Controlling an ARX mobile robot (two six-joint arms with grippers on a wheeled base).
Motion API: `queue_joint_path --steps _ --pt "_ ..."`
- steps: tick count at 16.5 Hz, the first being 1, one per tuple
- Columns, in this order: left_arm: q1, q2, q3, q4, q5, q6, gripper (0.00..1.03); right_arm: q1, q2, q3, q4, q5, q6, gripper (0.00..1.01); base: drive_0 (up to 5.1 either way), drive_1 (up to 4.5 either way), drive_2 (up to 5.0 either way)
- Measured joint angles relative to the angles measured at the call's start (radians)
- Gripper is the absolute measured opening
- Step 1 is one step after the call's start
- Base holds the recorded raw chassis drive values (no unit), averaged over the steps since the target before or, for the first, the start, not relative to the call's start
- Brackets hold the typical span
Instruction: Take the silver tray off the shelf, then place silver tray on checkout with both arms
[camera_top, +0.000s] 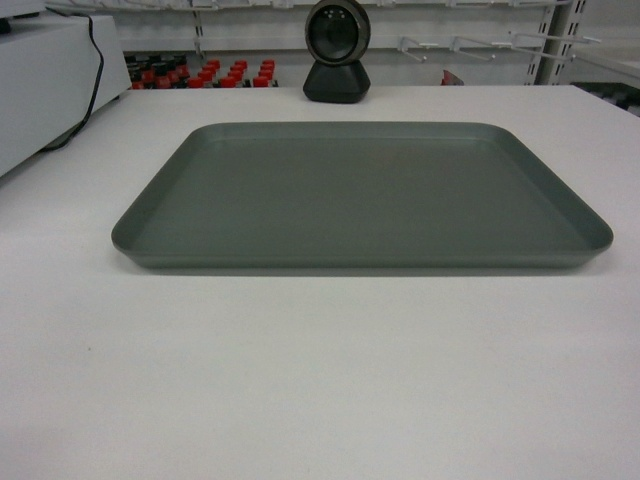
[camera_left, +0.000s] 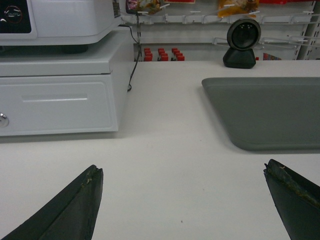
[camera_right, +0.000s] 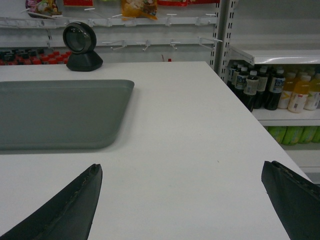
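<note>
1 silver tray (camera_top: 360, 195) on checkout (camera_top: 320, 380) | 1 scanner (camera_top: 337, 50) | left gripper (camera_left: 185, 200) spread | right gripper (camera_right: 182, 200) spread

I see a plain matte grey-green silver tray (camera_top: 360, 195) on the white checkout (camera_top: 320, 380), a black scanner (camera_top: 337, 50), red-capped items (camera_top: 205, 75) behind, possibly bottles, and black gripper fingers (camera_left: 70, 210).

I see the silver tray (camera_top: 360, 195) as matt grey, smooth. Under it the checkout (camera_top: 300, 380) top looks smooth matt white. At twelve o'clock, the black scanner (camera_top: 337, 50) shows a glossy face.
</note>
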Motion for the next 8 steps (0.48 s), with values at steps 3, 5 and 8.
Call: queue_joint_path --steps 3,5,8 --pt "0.000 0.000 0.000 -0.003 0.000 0.000 0.98 0.000 0.000 0.000 -0.002 0.000 0.000 0.98 0.0 -4.03 4.1" --pt "0.000 0.000 0.000 0.004 0.000 0.000 0.98 0.000 0.000 0.000 0.006 0.000 0.000 0.98 -0.1 -4.12 4.0" --pt "0.000 0.000 0.000 -0.005 0.000 0.000 0.98 0.000 0.000 0.000 -0.004 0.000 0.000 0.98 -0.1 -4.13 4.0"
